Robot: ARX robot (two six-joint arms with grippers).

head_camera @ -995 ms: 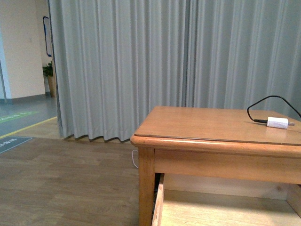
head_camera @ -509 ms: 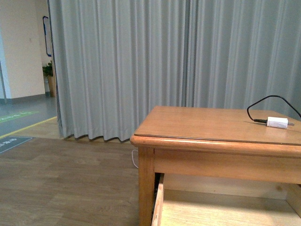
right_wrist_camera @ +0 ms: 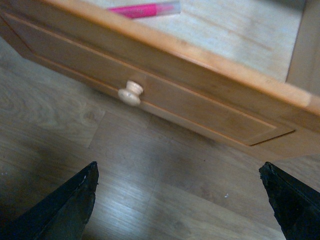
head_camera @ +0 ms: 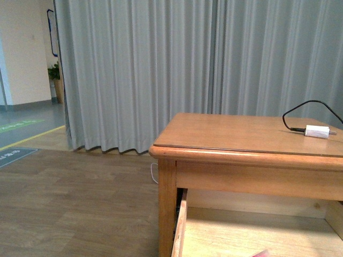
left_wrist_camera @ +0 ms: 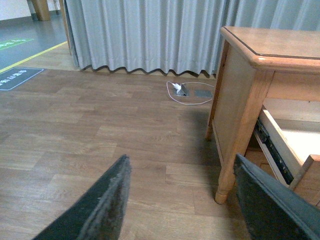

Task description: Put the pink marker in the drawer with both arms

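Left gripper [left_wrist_camera: 182, 200] hangs spread and empty above the floor beside the cabinet [left_wrist_camera: 280, 47]. The pink marker [right_wrist_camera: 142, 9] lies inside the open drawer [right_wrist_camera: 200, 107], at 5 o'clock in the front view. Right gripper [right_wrist_camera: 180, 200], also spread, faces the knob [right_wrist_camera: 130, 93], probably ready to push.

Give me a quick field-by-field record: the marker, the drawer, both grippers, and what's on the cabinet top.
pink marker: lying inside the drawer, not held
drawer: pulled open, round knob on its front
left gripper: open, empty, floor beyond
right gripper: open, empty, apart from the drawer front
cabinet top: white plug with black cable
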